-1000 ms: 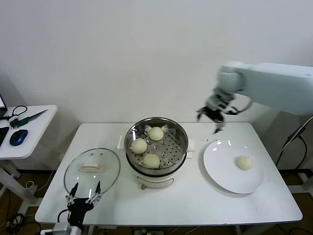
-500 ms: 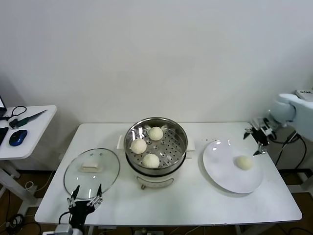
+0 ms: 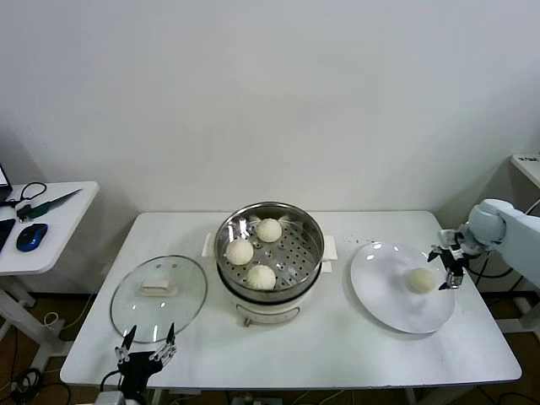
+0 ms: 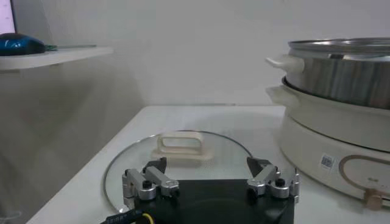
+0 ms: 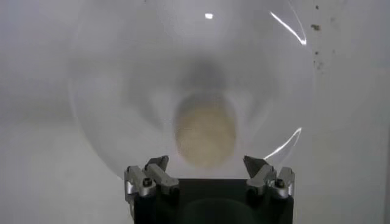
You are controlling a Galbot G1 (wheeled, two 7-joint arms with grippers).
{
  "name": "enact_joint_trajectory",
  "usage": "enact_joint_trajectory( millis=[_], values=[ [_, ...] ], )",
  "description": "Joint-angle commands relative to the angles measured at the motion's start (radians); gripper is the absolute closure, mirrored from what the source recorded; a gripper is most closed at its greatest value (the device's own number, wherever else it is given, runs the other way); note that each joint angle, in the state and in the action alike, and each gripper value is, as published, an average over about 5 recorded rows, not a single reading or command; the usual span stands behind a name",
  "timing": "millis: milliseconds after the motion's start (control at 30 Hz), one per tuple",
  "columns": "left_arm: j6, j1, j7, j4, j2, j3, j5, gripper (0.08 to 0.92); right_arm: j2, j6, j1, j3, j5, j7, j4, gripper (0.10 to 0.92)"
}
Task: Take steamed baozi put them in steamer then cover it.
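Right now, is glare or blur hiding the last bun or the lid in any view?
Right wrist view: the bun is soft and out of focus on the plate, with bright glints on the rim, but stays readable between the open right gripper fingers. Head view: evenly lit. Left wrist view: the glass lid reflects faintly; its handle is clear.

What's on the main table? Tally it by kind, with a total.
Baozi: 4; three in the steamer, one on the plate
Steamer: 1
Glass cover: 1
White plate: 1
Total: 7
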Motion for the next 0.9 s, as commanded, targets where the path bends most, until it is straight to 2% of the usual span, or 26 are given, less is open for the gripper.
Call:
enact_joint_trajectory(
  millis=[33, 333, 533, 700, 800, 900],
  values=[
    [0.000, 0.001, 0.000, 0.001, 0.001, 0.000, 0.002, 0.177, 0.067, -0.012, -0.106, 0.111, -0.024, 0.013, -0.096, 0.203],
    [0.001, 0.000, -0.001, 0.003, 0.002, 0.002, 0.001, 0.177, 0.089, -0.008, -0.083, 0.092, 0.010, -0.024, -0.125, 0.218],
    [0.001, 0.001, -0.001, 0.001, 0.002, 0.001, 0.001, 0.177, 0.081, -0.002, -0.052, 0.064, 0.050, -0.059, -0.104, 0.328],
    [-0.001, 0.001, -0.001, 0.001, 0.002, 0.002, 0.001, 0.177, 0.070, 0.014, 0.037, -0.002, 0.097, -0.077, -0.078, 0.367],
    [-0.002, 0.002, -0.001, -0.001, 0.000, 0.003, 0.002, 0.177, 0.049, 0.004, 0.159, -0.106, 0.176, -0.083, -0.012, 0.378],
    [-0.003, 0.004, 0.000, -0.004, -0.001, 0.004, 0.002, 0.177, 0.040, -0.026, 0.356, -0.279, 0.318, -0.083, 0.097, 0.380]
  ],
)
